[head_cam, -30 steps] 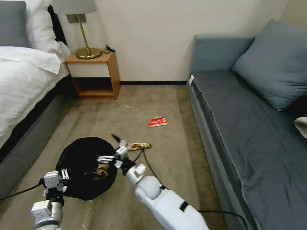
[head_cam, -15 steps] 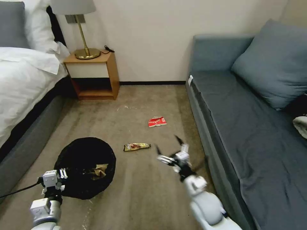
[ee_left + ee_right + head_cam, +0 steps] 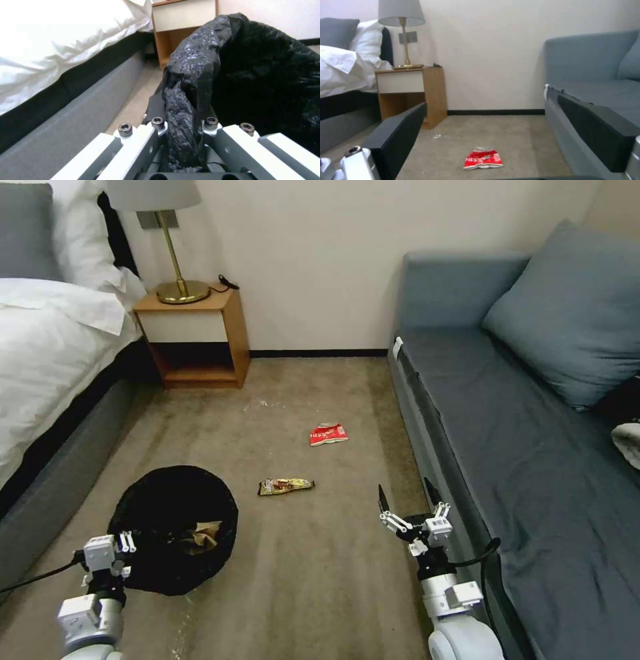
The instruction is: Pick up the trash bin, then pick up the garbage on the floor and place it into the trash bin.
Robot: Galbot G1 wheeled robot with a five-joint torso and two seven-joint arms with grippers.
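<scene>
A beige carpet (image 3: 320,400) ran to a cream wall (image 3: 313,253). A white-sheeted bed (image 3: 47,353), wooden nightstand (image 3: 200,337) and brass lamp (image 3: 170,243) stood upper left; a blue-grey sofa (image 3: 507,420) filled the right.

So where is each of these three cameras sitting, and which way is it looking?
Head: high up, looking down at the carpet; shows both arms, the left pincer on the bin, the right pincer open.
Left wrist: behind its pincer, clamped on the bin rim, facing the bed.
Right wrist: low, between open fingers, facing the wall.
Shared: the red packet, head and right wrist.
</scene>
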